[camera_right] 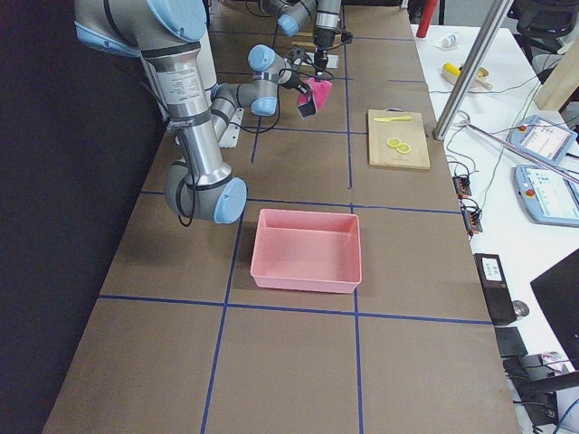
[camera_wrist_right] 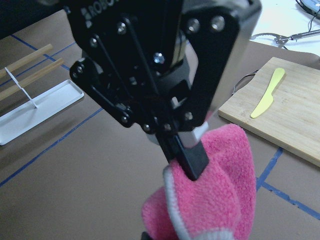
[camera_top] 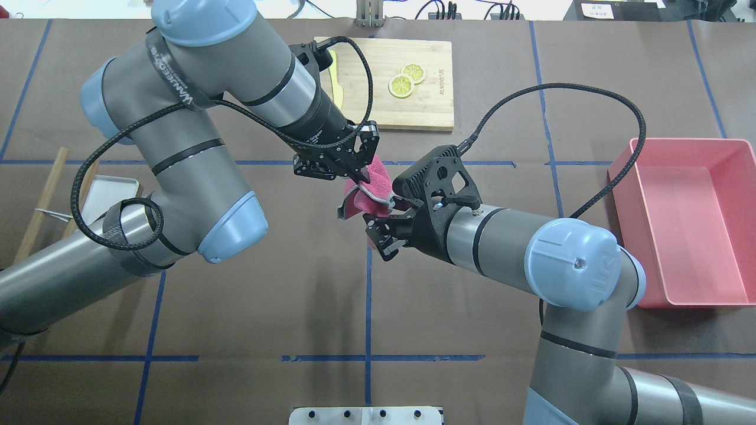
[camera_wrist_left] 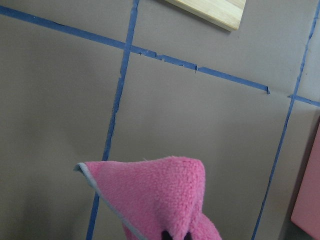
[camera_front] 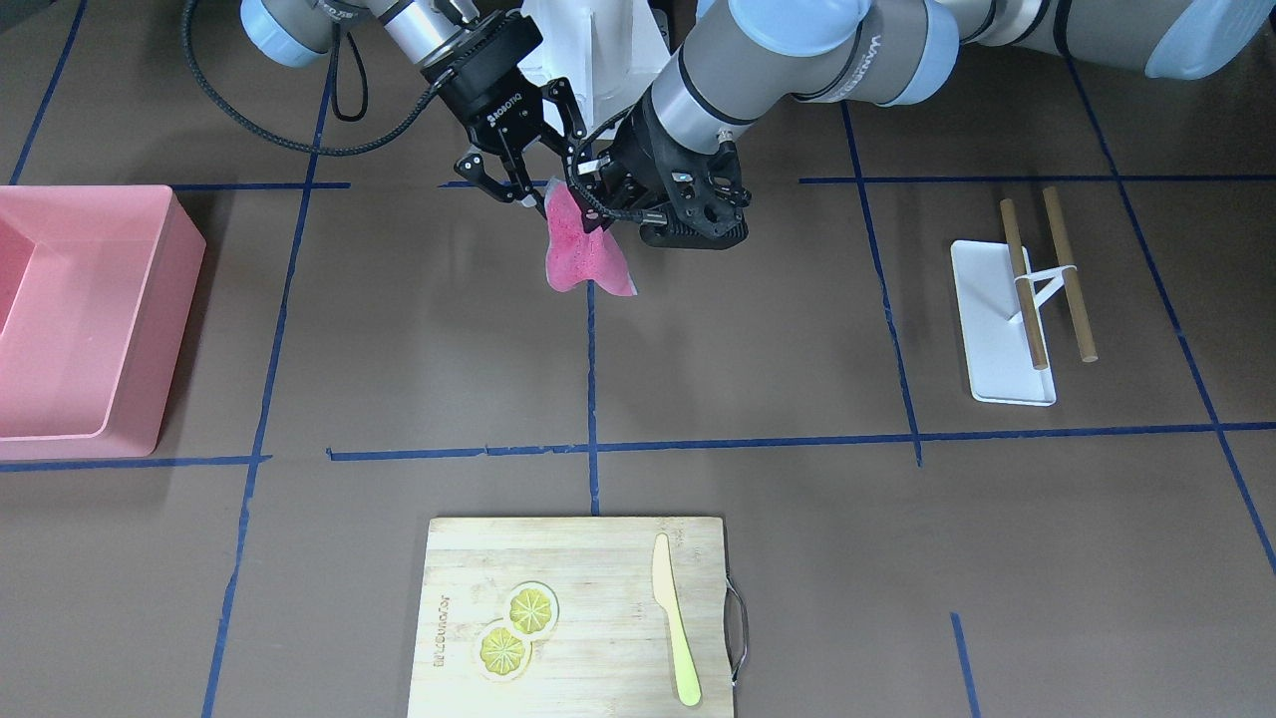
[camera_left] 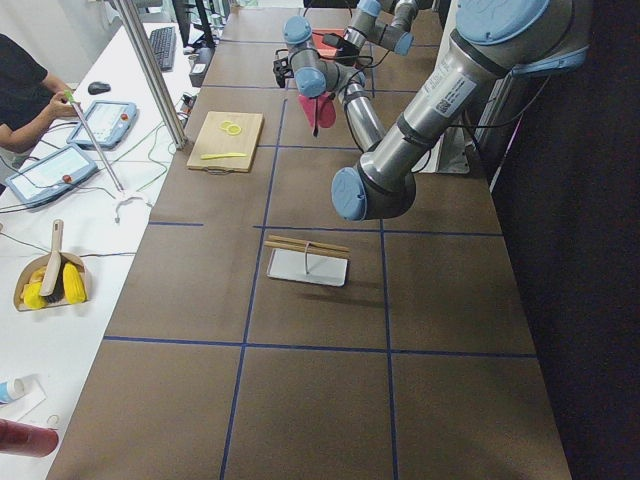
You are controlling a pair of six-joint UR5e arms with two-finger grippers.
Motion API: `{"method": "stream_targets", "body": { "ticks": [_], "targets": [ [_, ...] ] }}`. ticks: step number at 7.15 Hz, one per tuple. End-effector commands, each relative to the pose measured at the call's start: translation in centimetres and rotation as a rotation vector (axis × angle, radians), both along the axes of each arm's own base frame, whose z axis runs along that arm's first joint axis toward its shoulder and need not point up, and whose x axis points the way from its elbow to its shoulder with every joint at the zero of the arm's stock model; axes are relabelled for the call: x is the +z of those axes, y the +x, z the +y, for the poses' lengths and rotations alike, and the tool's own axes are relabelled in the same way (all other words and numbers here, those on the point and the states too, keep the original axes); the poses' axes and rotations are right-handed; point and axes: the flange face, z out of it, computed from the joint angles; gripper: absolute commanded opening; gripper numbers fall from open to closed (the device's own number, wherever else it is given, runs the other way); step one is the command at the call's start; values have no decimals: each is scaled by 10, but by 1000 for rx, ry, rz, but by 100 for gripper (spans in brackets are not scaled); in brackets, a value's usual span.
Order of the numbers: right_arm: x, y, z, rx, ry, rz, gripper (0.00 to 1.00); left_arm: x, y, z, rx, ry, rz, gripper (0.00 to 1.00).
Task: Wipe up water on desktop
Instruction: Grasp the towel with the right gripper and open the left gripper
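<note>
The desktop [camera_front: 758,379] is dark brown with blue tape lines; I see no water on it. A pink cloth [camera_front: 578,254] hangs above its middle. My left gripper [camera_front: 595,204] is shut on the cloth's top edge and holds it off the surface; it also shows in the overhead view [camera_top: 361,176]. My right gripper [camera_front: 533,170] is open and empty right beside the cloth, close to the left gripper [camera_top: 383,236]. The right wrist view shows the left gripper's finger [camera_wrist_right: 187,157] pinching the cloth [camera_wrist_right: 220,185]. The left wrist view shows the cloth [camera_wrist_left: 160,195] hanging over the desktop.
A pink bin [camera_front: 80,319] stands at the robot's right end of the table. A bamboo cutting board [camera_front: 598,568] with lemon slices [camera_front: 518,628] and a yellow knife [camera_front: 676,638] lies at the far edge. A white tray [camera_front: 997,339] with wooden sticks lies on the robot's left.
</note>
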Motion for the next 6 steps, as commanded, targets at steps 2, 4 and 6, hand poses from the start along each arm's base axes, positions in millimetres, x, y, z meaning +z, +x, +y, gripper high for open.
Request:
{"method": "stream_targets", "body": {
  "ticks": [2, 4, 6],
  "targets": [
    [0, 2, 0, 2, -8, -7, 0, -1, 0, 1, 2, 3, 2, 1],
    [0, 2, 0, 4, -9, -8, 0, 1, 0, 0, 2, 7, 1, 46],
    [0, 3, -1, 5, -9, -8, 0, 0, -2, 1, 1, 10, 3, 100]
  ]
}}
